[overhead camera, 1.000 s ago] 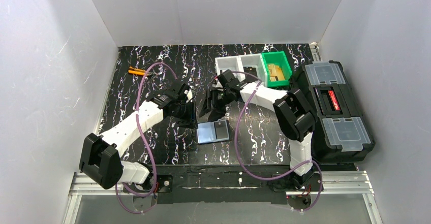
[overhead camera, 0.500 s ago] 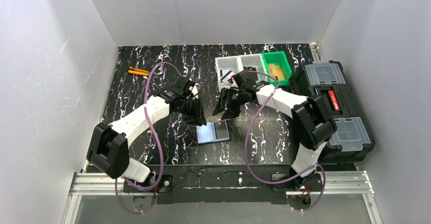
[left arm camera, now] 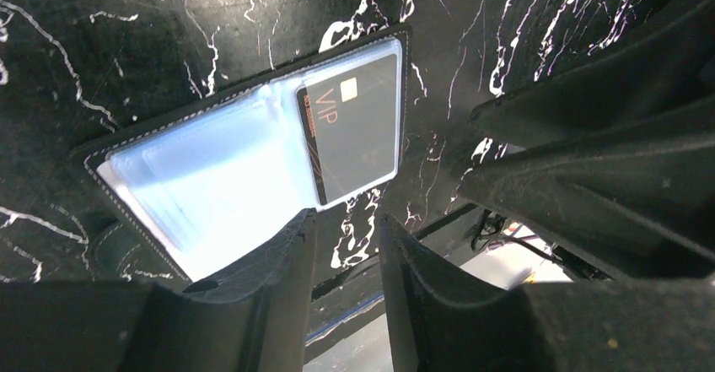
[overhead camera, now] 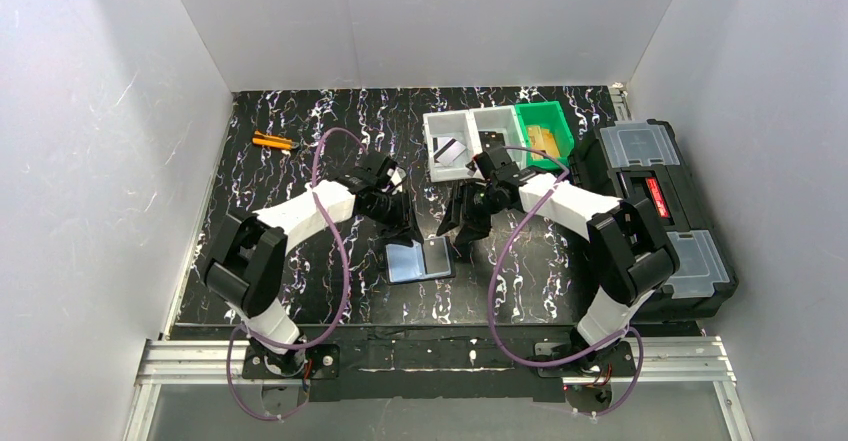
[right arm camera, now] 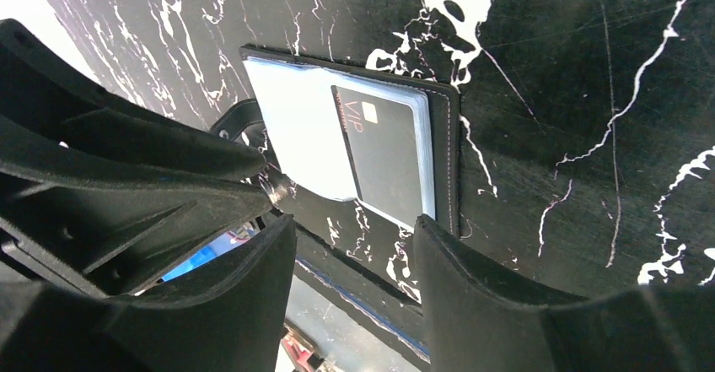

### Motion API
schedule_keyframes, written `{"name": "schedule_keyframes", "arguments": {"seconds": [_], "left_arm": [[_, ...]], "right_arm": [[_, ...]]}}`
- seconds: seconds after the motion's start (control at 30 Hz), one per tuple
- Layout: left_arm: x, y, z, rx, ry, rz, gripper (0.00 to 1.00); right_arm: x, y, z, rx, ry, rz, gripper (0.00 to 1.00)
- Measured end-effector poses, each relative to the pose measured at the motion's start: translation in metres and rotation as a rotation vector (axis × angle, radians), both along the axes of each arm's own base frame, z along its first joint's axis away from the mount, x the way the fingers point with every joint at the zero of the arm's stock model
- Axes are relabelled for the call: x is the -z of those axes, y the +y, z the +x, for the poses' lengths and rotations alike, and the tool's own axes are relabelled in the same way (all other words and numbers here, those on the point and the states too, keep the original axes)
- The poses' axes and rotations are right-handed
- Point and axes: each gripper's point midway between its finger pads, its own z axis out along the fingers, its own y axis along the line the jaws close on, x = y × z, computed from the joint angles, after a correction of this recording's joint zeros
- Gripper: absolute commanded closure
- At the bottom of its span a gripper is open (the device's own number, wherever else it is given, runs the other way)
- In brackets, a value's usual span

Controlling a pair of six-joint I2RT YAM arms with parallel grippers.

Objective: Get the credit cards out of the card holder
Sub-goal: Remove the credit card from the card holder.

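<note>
**Operator:** Position of the card holder?

**Technician:** The card holder (overhead camera: 408,263) lies opened flat on the table (overhead camera: 300,121), near the front edge. A dark card marked VIP (overhead camera: 436,254) sits under the clear sleeve of its right half. The left half shows only pale blue glare, so its contents cannot be determined.

**Operator:** Any other card?

**Technician:** One silvery card with a dark stripe (overhead camera: 449,151) lies in the grey bin (overhead camera: 450,129) at the rear, well apart from the holder.

**Operator:** Claw status?

**Technician:** The left claw (left arm camera: 346,220) hangs at the holder's rear-left edge, fingers narrowly parted and gripping nothing. One fingertip overlaps the holder's edge in the wrist view, but contact cannot be confirmed. The right claw (right arm camera: 354,229) hangs at the rear-right edge, fingers partly open and empty.
</note>
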Motion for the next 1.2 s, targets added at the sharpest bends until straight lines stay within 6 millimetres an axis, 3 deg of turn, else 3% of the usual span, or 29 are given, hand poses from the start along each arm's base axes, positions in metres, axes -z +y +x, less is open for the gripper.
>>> {"name": "schedule_keyframes", "arguments": {"seconds": [0.43, 0.8, 1.2], "left_arm": [[0.016, -0.018, 0.006, -0.012, 0.043, -0.066, 0.68], [0.044, -0.013, -0.006, -0.016, 0.106, -0.039, 0.68], [0.053, -0.015, -0.007, -0.012, 0.126, -0.045, 0.72]], "right_arm": [[0.019, 0.001, -0.008, -0.031, 0.009, -0.051, 0.44], [0.040, 0.002, -0.019, -0.061, 0.035, -0.114, 0.52], [0.055, 0.003, -0.026, -0.079, 0.059, -0.156, 0.73]]}}
